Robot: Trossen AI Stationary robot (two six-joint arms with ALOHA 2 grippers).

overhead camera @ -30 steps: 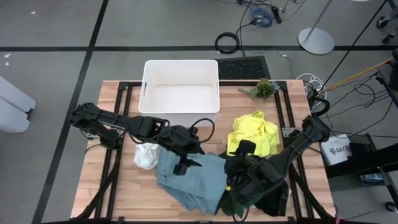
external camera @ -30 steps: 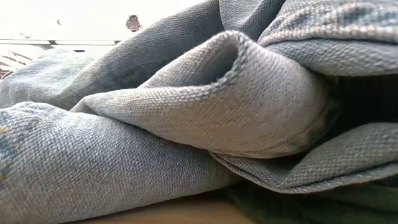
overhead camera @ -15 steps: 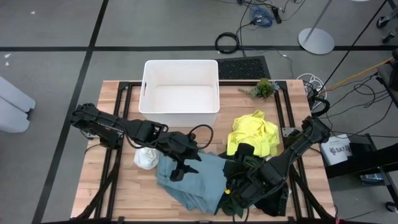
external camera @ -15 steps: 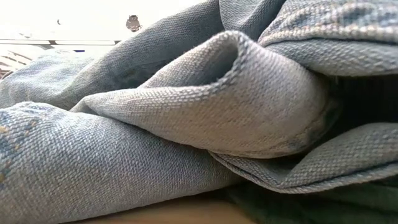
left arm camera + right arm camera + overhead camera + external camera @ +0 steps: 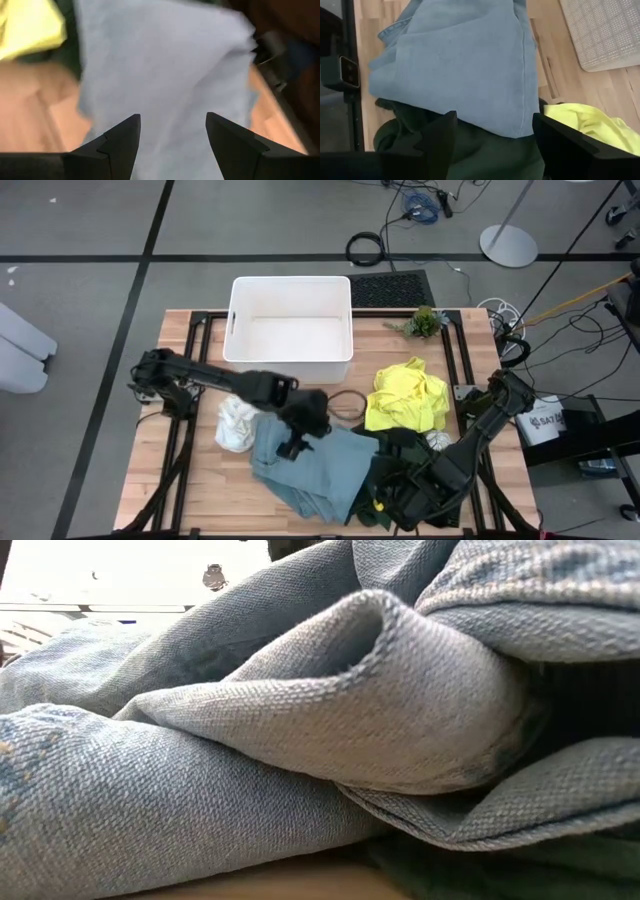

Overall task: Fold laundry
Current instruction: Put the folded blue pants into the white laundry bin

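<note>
1. Light blue garment (image 5: 315, 465): coarse woven denim, rumpled in rounded folds at the table's front centre.
2. Left gripper (image 5: 172, 137): fingers spread, empty, over the denim.
3. Right gripper (image 5: 494, 135): fingers spread (empty), above the dark green cloth (image 5: 470, 150).

Left claw (image 5: 293, 446) hangs open over the light blue garment (image 5: 310, 470) beside the yellow garment (image 5: 408, 398).

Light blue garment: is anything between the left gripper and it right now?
Nothing visible is. The left gripper hangs open right over the light blue garment, and its wrist view shows only that cloth between its fingers. The dark green garment lies along the blue one's right edge, under the right gripper.
</note>
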